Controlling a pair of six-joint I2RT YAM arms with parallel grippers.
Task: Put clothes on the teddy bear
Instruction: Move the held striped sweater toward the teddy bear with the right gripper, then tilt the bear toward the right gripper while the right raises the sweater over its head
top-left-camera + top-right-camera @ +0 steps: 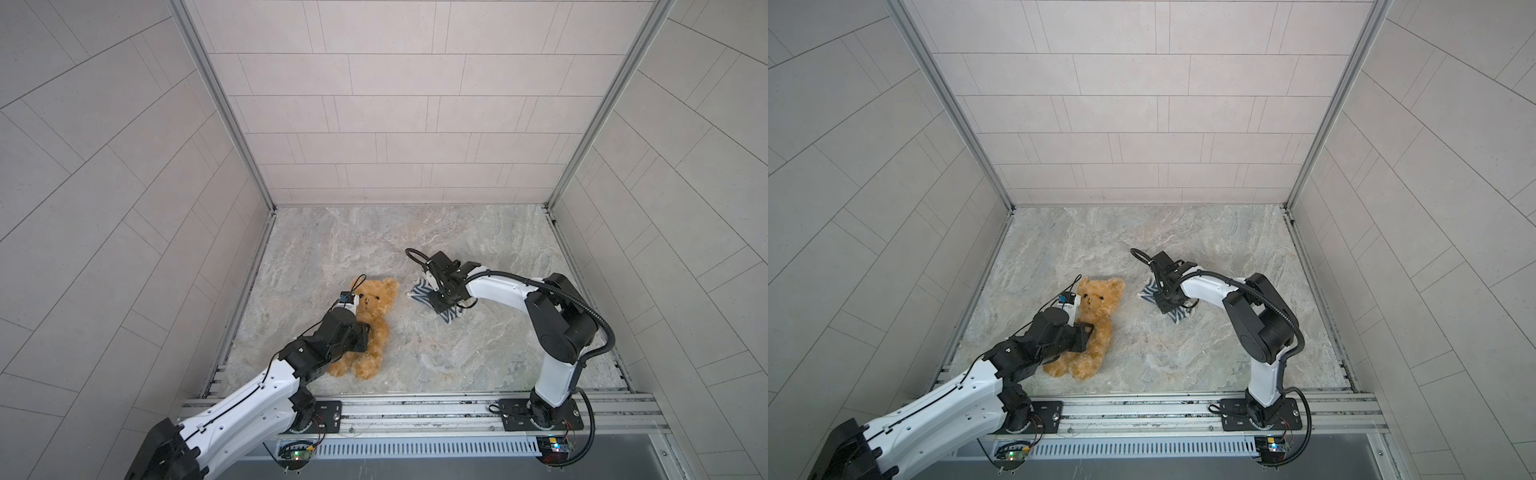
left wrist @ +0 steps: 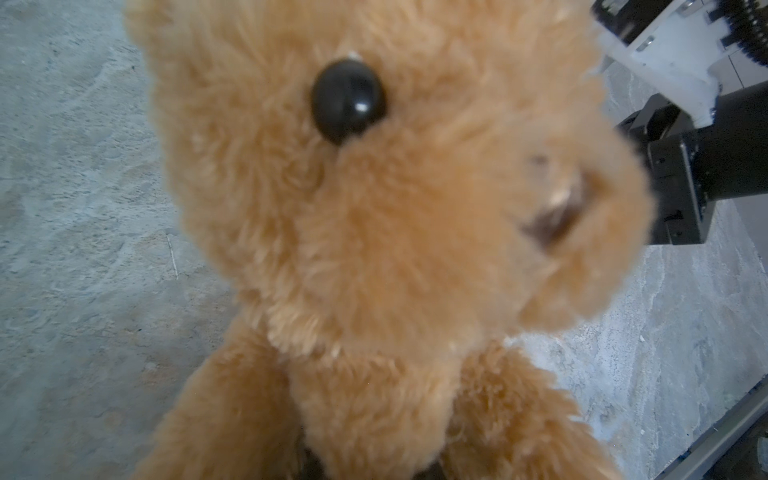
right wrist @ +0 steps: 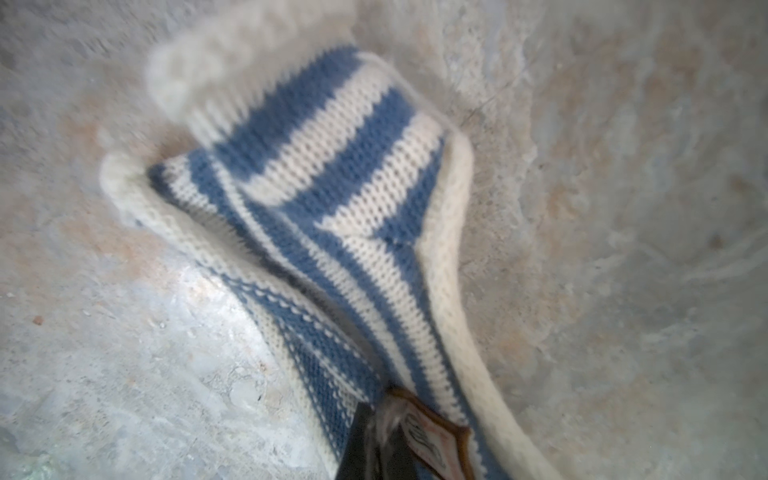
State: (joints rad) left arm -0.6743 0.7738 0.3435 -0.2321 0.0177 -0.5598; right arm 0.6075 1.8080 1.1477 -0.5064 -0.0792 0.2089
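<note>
The golden-brown teddy bear lies on its back at the left of the table, head toward the far wall. My left gripper is shut on its torso from the side. In the left wrist view the teddy bear fills the picture, and its fur hides the jaws. To the right lies the blue-and-white striped shirt, crumpled. My right gripper presses down on it, shut on the knit of the striped shirt next to the badge.
The marble-patterned tabletop is enclosed by tiled walls on three sides. An aluminium rail with both arm bases runs along the front edge. My right arm shows beyond the bear's head in the left wrist view.
</note>
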